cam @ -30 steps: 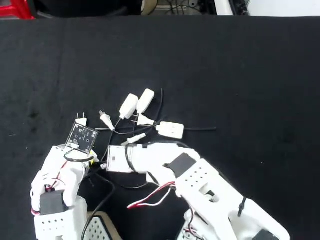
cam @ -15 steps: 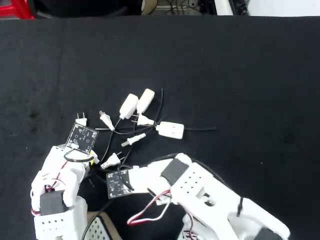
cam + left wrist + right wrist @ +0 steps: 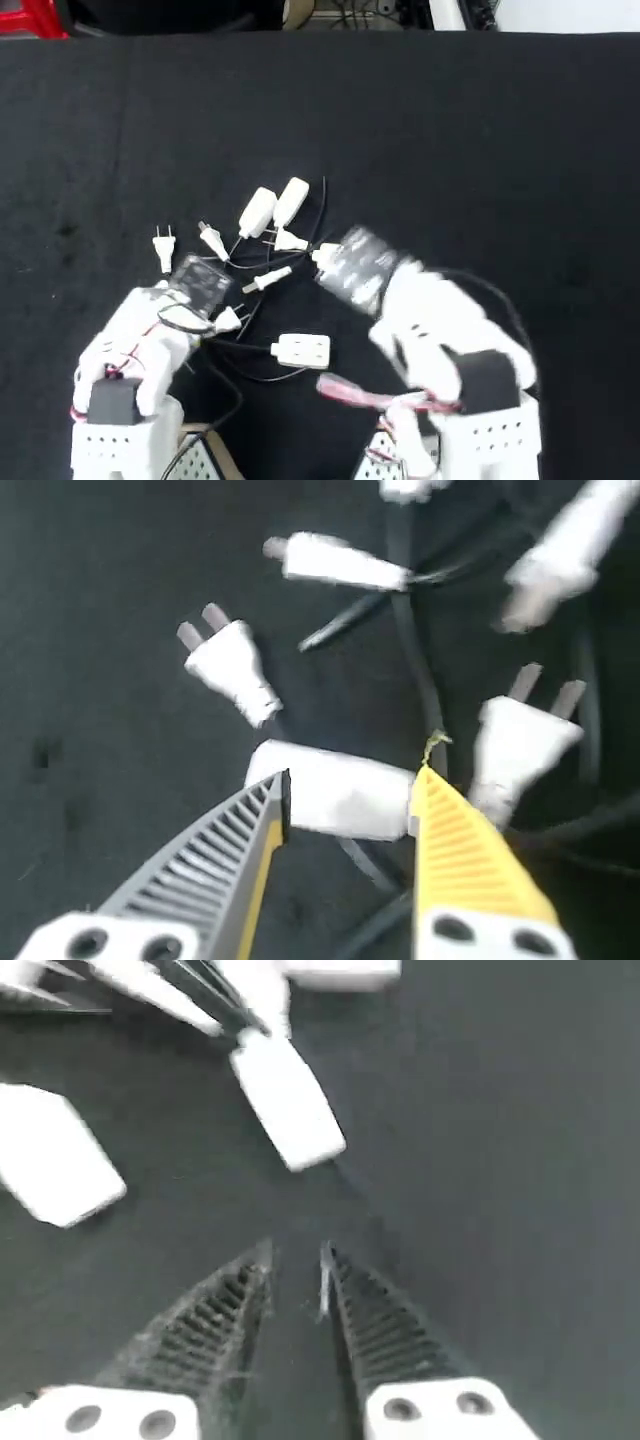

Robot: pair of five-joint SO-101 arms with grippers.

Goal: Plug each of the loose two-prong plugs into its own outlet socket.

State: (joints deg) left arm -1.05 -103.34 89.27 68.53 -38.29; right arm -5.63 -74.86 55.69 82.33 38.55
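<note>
Hovering spread over an outlet socket (image 3: 325, 798), the left tool (image 3: 350, 778) grasps nothing; the right tool (image 3: 296, 1250) hangs barely parted, empty.

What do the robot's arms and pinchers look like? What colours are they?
The left arm and right arm are chunky white plastic with black motor blocks and thin red and white wires. The left gripper has one yellow ribbed finger and one grey one edged in yellow. The right gripper has two dark ribbed fingers. All sit on white bases with round holes.
</note>
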